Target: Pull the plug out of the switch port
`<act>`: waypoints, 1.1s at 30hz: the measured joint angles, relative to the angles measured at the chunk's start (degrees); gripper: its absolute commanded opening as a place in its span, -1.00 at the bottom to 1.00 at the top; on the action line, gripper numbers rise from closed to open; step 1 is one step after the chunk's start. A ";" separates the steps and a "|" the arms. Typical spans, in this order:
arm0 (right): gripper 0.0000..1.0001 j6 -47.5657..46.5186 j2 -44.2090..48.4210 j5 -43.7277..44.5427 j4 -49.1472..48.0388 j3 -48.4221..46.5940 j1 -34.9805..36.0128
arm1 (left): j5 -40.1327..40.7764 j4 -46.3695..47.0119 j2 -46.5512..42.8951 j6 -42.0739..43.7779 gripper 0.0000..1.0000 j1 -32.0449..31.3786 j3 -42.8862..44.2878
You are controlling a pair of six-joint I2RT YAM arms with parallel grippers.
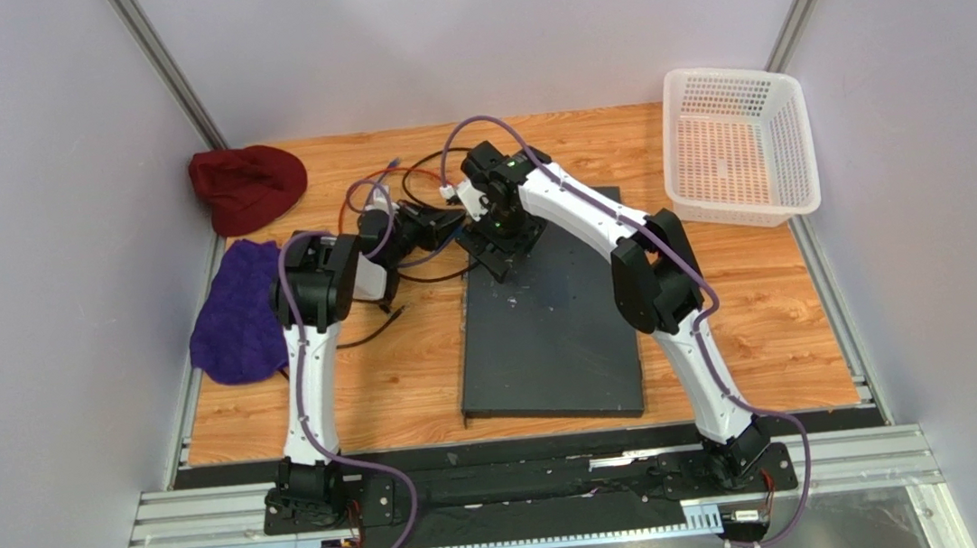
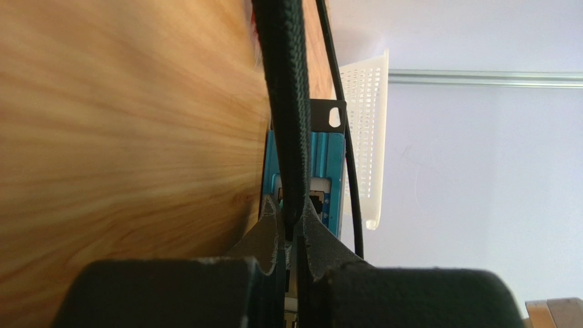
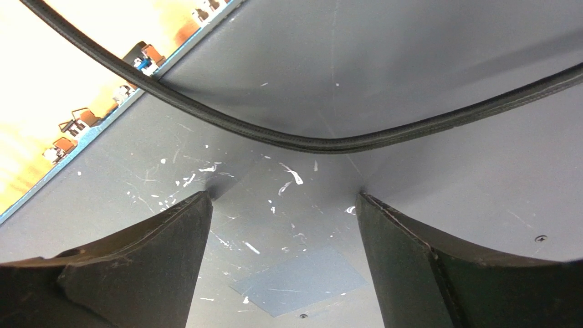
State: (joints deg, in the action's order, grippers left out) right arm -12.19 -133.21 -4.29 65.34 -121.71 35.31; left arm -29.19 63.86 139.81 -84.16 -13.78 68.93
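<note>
Left fingers pinch one cable beside one switch.

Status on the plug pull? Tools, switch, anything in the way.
Left tool shut on black cable at switch front. Right tool open, down on switch top. Plug hidden; cable loop crosses over switch.

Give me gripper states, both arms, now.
Left gripper: shut on the black cable.
Right gripper: open, holding nothing, over the switch top.
</note>
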 measured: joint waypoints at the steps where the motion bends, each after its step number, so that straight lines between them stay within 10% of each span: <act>1: 0.71 0.02 -0.04 0.15 0.28 0.04 0.44 | -0.37 -0.31 -0.39 0.33 -1.00 0.31 -0.35; 9: 0.72 0.79 -0.35 -1.01 0.52 -0.46 -0.85 | -12.17 -15.78 1.09 6.99 -1.00 2.45 10.29; 16: 0.73 2.27 -0.85 -3.85 0.92 -1.51 -1.05 | -4.55 -9.01 -3.45 6.32 -1.00 2.05 -0.13; 23: 0.74 3.17 -1.44 -4.50 1.51 -2.45 -2.19 | -16.83 -23.63 0.70 10.08 -1.00 4.44 13.51; 33: 0.74 4.02 -2.69 -6.47 1.64 -4.59 -2.34 | -12.92 -15.39 -4.48 12.15 -1.00 5.16 1.92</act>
State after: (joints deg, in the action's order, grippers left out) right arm -8.16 -135.90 -10.76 66.98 -126.30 32.97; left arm -42.11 48.47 135.33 -72.01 -8.62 70.85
